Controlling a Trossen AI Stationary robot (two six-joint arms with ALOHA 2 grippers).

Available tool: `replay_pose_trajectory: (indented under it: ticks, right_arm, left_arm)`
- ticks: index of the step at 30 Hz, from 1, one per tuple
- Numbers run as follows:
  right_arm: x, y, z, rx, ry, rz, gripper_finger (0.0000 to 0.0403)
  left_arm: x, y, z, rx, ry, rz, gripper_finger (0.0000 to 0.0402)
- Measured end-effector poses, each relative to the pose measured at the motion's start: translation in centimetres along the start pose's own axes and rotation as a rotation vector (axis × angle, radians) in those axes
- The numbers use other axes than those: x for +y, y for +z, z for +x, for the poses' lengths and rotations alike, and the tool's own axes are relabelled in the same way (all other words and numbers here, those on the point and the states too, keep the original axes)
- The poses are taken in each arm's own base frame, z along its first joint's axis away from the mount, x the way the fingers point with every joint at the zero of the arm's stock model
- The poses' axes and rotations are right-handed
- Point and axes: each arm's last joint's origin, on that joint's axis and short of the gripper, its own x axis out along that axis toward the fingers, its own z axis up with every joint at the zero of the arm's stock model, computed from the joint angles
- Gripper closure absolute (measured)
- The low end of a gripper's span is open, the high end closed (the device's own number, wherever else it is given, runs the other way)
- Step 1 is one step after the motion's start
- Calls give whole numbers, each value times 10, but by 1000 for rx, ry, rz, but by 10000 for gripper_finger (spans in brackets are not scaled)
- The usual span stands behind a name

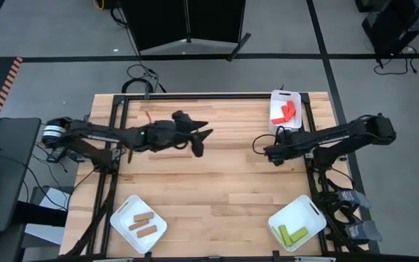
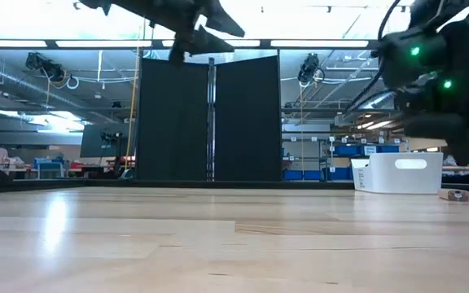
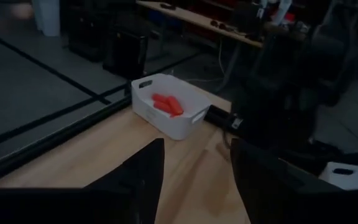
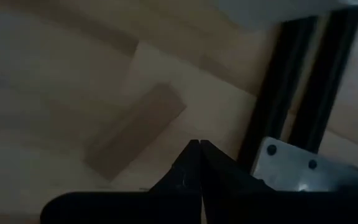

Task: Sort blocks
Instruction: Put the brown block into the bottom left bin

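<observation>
My left gripper (image 1: 199,141) hovers open above the middle of the table's far half, holding nothing; its wrist view looks past the open fingers (image 3: 146,177) toward a white tray (image 3: 143,102) holding red blocks (image 3: 167,104). My right gripper (image 4: 199,145) is shut and empty, pointing down near the table's right edge (image 1: 268,153). One brown block (image 4: 135,132) lies flat on the wood just beside its tips, untouched; the low view shows that block (image 2: 454,194) by the white tray (image 2: 397,172).
Three white trays sit on the table: red blocks (image 1: 286,111) at the far right corner, brown blocks (image 1: 143,223) at the near left, yellow-green blocks (image 1: 291,233) at the near right. A black frame rail (image 4: 291,93) runs close to the right gripper.
</observation>
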Motion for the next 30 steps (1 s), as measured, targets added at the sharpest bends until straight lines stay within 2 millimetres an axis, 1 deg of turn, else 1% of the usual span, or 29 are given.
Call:
replay_pose_trajectory:
  ticks: [2,4,8,11,16,19,21,24,27,30]
  right_arm:
    - [5,0,5,25,-14,-74,400]
    - [8,1,9,52,-51,-121,400]
    - [11,6,18,87,-98,-127,400]
    - [15,10,32,104,-96,-154,400]
    - [18,9,56,147,-74,-158,400]
    - [17,9,61,144,-75,-151,400]
    - [19,11,61,128,-65,-165,400]
    - [24,11,54,74,5,-292,400]
    - [46,20,35,-112,214,-305,400]
    - [54,19,19,-271,359,-401,400]
  left_arm:
    - [0,-2,-8,1,-14,-2,210]
    - [-1,-2,-11,2,-24,-2,210]
    - [-6,-3,-14,3,-42,-1,210]
    - [-8,-4,-15,6,-52,1,210]
    - [-12,-5,-18,10,-69,4,210]
    - [-13,-5,-18,10,-73,5,210]
    - [-12,-5,-18,10,-72,5,210]
    - [-12,-5,-18,10,-69,5,210]
    - [-12,-6,-18,17,-66,8,210]
    - [-10,-9,-18,52,-53,22,210]
